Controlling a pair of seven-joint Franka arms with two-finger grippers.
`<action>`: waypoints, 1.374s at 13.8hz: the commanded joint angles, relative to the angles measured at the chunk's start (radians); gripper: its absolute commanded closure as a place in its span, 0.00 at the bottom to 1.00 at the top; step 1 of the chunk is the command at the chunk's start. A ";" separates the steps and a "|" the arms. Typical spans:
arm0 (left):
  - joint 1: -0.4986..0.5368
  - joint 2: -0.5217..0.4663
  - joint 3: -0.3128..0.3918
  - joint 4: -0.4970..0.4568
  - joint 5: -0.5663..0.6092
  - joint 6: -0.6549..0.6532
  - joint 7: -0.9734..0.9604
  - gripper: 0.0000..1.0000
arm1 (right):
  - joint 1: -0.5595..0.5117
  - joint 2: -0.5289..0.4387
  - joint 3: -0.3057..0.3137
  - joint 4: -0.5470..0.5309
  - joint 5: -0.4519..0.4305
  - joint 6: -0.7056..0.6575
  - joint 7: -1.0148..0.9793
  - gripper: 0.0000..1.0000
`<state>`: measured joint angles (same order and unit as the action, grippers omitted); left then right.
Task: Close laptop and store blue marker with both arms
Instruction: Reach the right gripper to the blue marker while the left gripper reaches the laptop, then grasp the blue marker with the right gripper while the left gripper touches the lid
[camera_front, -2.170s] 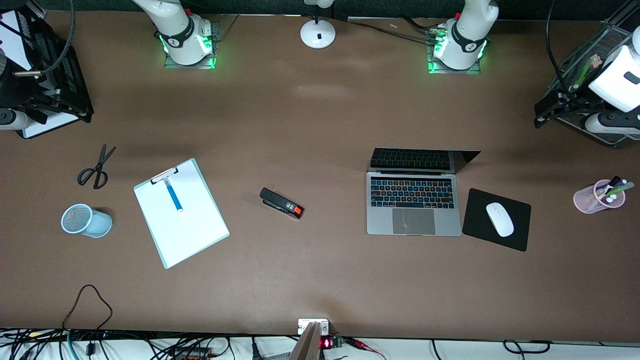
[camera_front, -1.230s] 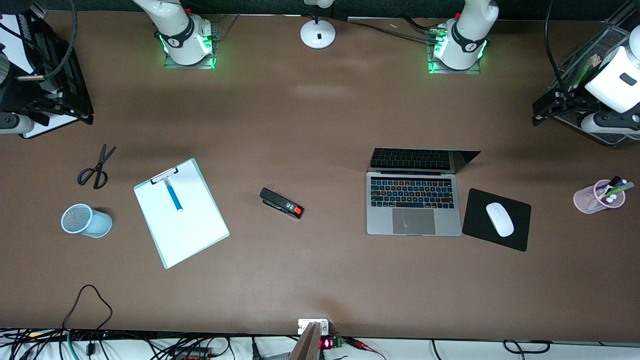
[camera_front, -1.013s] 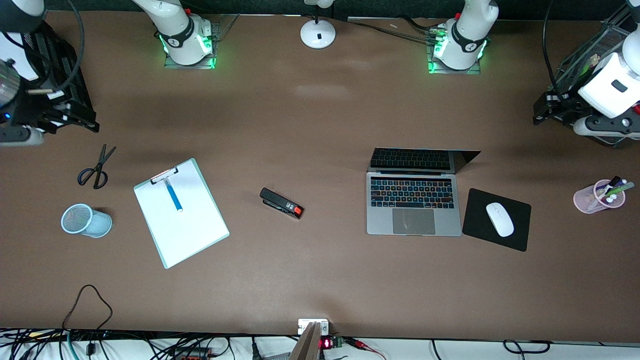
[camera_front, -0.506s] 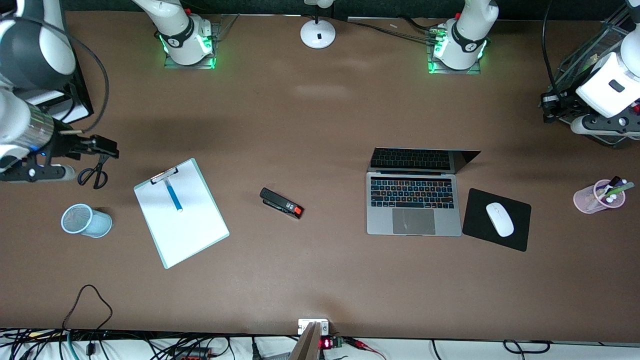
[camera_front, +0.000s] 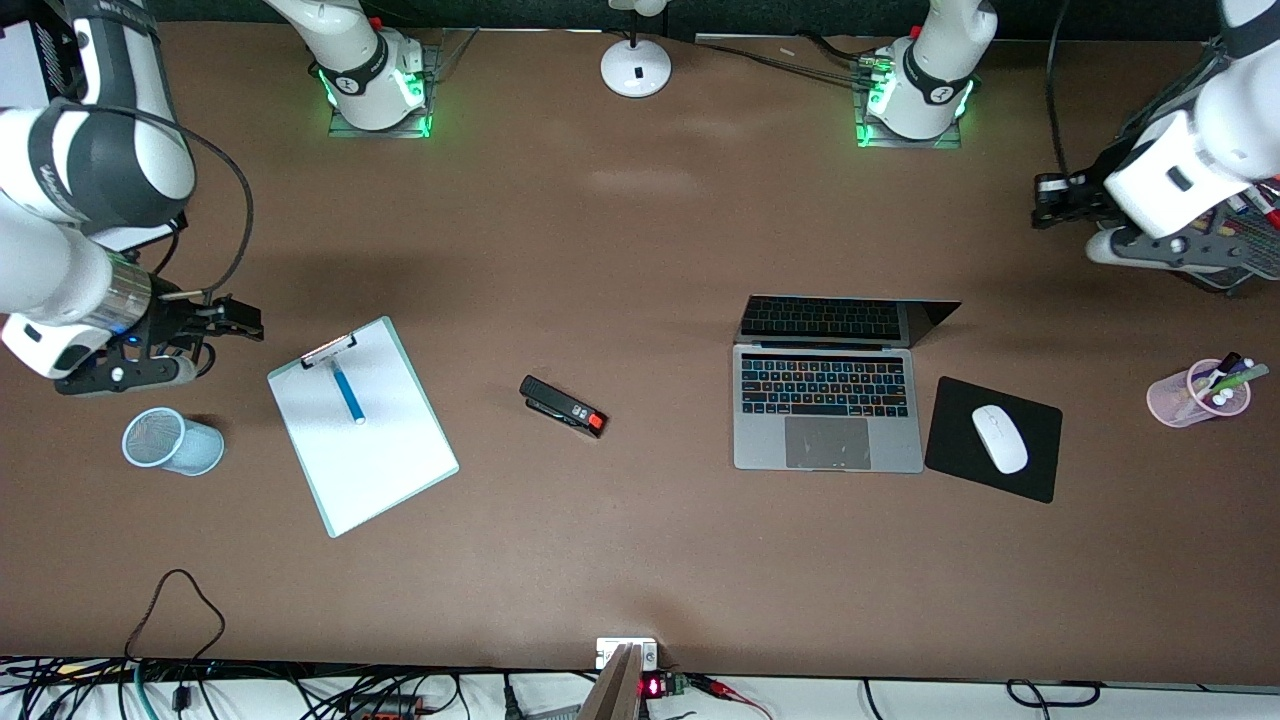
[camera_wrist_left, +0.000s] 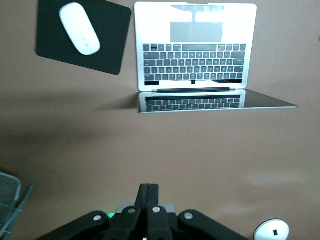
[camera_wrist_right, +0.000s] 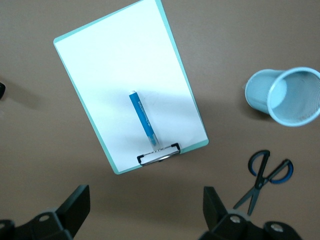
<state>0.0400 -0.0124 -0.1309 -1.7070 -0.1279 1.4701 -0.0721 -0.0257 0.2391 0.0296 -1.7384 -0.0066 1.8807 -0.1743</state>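
The silver-grey laptop (camera_front: 828, 445) (camera_wrist_left: 195, 31) stands open on the table, its lid up at an angle. On a white clipboard (camera_front: 380, 460) (camera_wrist_right: 115, 75) toward the right arm's end lies the blue marker (camera_front: 347, 390) (camera_wrist_right: 144, 120). My right gripper (camera_front: 240, 320) (camera_wrist_right: 146, 200) hangs open over the scissors beside the clipboard's clip end, holding nothing. My left gripper (camera_front: 1045, 195) (camera_wrist_left: 148, 191) is shut and empty, over bare table between the laptop and the left arm's end.
A light-blue mesh cup (camera_front: 172, 440) (camera_wrist_right: 287, 95) lies tipped beside the clipboard, with scissors (camera_wrist_right: 265, 175) close by. A black stapler (camera_front: 563, 406) sits mid-table. A white mouse (camera_front: 1000, 438) rests on a black pad (camera_front: 960, 470). A pink pen cup (camera_front: 1198, 392) and a lamp base (camera_front: 636, 67) also stand here.
Both arms have swung in from the table's ends. The right gripper came over the scissors toward the clipboard; the left gripper moved toward the laptop and shut.
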 joint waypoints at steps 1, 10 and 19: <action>0.001 -0.023 -0.065 -0.097 -0.021 0.065 -0.081 1.00 | -0.008 0.029 0.006 -0.009 -0.001 0.040 -0.091 0.00; 0.006 -0.047 -0.233 -0.316 -0.021 0.306 -0.238 1.00 | 0.018 0.146 0.007 -0.124 -0.001 0.314 -0.220 0.00; 0.000 -0.041 -0.283 -0.451 -0.019 0.502 -0.244 1.00 | 0.058 0.258 0.007 -0.124 0.000 0.481 -0.390 0.12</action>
<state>0.0358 -0.0232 -0.4072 -2.1101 -0.1322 1.9210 -0.3090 0.0143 0.4794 0.0373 -1.8593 -0.0069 2.3181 -0.5073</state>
